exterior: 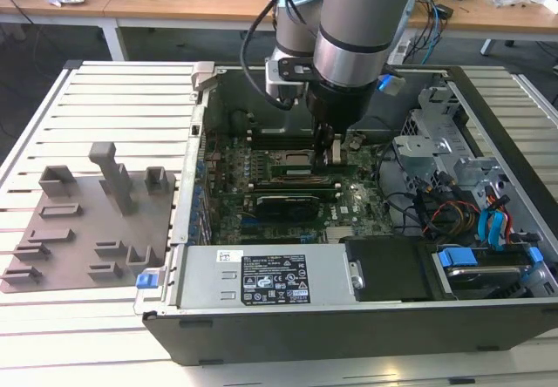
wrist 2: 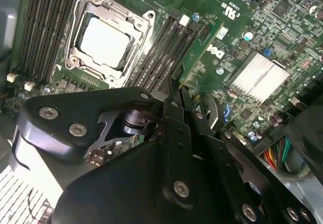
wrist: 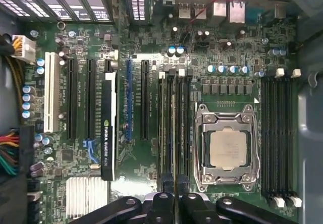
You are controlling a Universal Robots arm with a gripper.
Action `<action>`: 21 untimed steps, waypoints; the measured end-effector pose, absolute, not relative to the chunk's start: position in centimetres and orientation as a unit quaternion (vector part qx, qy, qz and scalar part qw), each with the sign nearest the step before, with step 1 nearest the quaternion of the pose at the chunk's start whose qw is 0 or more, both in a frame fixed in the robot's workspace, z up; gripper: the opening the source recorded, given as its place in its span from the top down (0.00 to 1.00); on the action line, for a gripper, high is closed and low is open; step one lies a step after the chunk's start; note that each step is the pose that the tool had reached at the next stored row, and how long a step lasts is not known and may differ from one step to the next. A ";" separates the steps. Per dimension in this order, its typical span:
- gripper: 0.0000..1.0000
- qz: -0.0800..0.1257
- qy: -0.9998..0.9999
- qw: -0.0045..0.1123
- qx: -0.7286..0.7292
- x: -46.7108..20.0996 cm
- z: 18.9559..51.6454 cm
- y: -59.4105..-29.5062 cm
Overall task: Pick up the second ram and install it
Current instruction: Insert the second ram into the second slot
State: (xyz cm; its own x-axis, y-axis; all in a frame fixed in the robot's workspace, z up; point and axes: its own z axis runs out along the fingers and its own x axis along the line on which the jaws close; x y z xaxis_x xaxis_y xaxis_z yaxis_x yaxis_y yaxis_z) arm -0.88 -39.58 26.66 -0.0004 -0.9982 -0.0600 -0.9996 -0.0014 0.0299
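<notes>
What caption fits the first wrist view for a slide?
The gripper clamps the second ram on edge at the memory slots, between the CPU socket and the graphics card.

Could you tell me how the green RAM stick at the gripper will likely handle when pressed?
The second ram looks thin and board-like, so probably stiff and light. Standing on edge beside the CPU socket, it may tip if pushed off-axis. The gripper clasps it only near the middle, so uneven seating seems possible.

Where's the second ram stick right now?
In the first wrist view the second ram stands edge-on in the gripper, at the memory slots between the CPU socket and the graphics card, nearer the socket.
</notes>
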 end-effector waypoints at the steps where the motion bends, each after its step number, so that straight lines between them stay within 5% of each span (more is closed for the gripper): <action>1: 0.87 0.032 0.707 0.011 -0.707 -0.9 26.2 -39.5; 21: 0.87 0.028 0.713 0.007 -0.700 -3.1 23.5 -38.1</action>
State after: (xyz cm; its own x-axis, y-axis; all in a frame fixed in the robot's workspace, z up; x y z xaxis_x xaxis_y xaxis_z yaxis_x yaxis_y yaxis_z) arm -3.12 -38.14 23.50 -0.0185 -0.9987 -0.0483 -0.9994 0.0171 0.0296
